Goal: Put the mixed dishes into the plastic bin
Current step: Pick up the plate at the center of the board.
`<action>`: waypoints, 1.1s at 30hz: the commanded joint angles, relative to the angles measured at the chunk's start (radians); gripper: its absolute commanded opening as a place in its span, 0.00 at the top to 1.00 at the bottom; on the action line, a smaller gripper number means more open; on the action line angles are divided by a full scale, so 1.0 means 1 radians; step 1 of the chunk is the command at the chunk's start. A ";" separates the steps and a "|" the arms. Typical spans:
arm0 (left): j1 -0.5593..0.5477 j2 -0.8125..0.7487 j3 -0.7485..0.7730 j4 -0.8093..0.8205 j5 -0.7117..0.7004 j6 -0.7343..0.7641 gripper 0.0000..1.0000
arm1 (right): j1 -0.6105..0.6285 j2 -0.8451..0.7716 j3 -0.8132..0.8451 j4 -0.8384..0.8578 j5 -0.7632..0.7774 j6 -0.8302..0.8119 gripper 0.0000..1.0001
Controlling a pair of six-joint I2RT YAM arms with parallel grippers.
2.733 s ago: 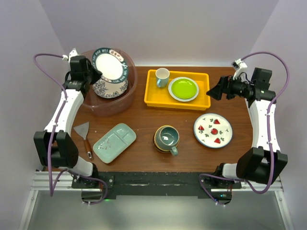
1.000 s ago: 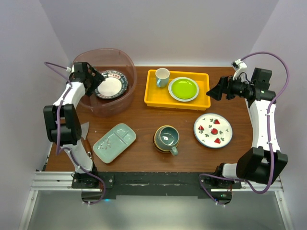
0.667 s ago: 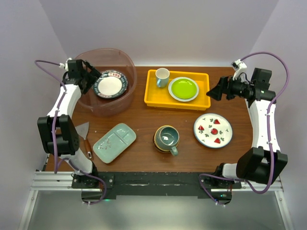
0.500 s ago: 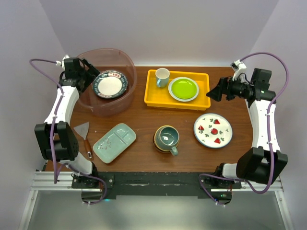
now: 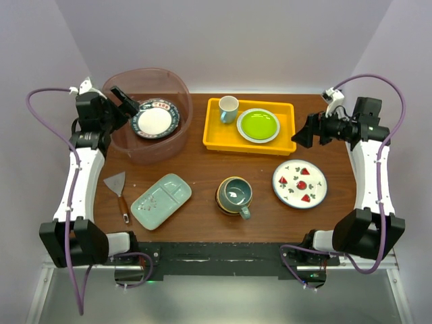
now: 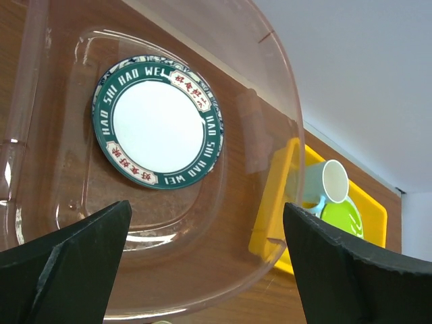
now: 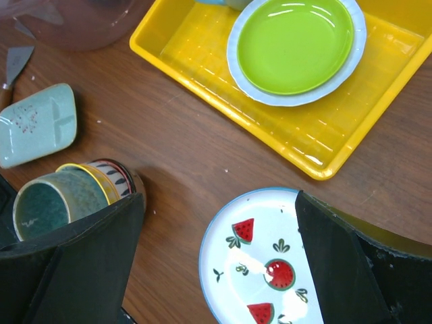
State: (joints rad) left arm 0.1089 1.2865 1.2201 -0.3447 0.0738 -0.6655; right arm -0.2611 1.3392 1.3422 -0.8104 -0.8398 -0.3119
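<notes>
The plastic bin (image 5: 146,154) stands at the table's back left, and a white plate with a teal lettered rim (image 5: 155,119) lies flat inside it. My left gripper (image 5: 124,101) hovers open over the bin's left rim, holding nothing. In the left wrist view the plate (image 6: 158,130) lies beyond the open left gripper (image 6: 206,223), inside the bin's wall (image 6: 260,128). A pale green divided tray (image 5: 161,200), a teal mug in stacked bowls (image 5: 235,195) and a watermelon plate (image 5: 300,183) rest on the table. My right gripper (image 5: 301,135) hangs open above the watermelon plate (image 7: 270,263).
A yellow tray (image 5: 223,140) at the back centre holds a lime-green plate (image 5: 258,125) and a small white cup (image 5: 228,106). A scraper (image 5: 119,190) lies near the left edge. The right wrist view also catches the mug and bowls (image 7: 61,196) and the divided tray (image 7: 37,125).
The left gripper let go of the teal-rimmed plate, which now lies flat in the bin, and drew back to the left. The right gripper dipped slightly.
</notes>
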 commanded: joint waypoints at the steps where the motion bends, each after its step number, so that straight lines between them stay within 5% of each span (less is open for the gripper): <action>1: 0.008 -0.093 -0.050 0.059 0.041 0.084 0.00 | -0.001 -0.043 0.054 -0.067 -0.005 -0.101 0.02; 33: 0.006 -0.280 -0.103 0.035 0.363 0.130 0.00 | 0.000 -0.100 -0.035 -0.280 0.007 -0.458 0.02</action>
State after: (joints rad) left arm 0.1101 1.0336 1.1252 -0.3447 0.3790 -0.5381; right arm -0.2611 1.2736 1.3357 -1.0569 -0.8463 -0.6857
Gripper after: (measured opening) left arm 0.997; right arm 0.983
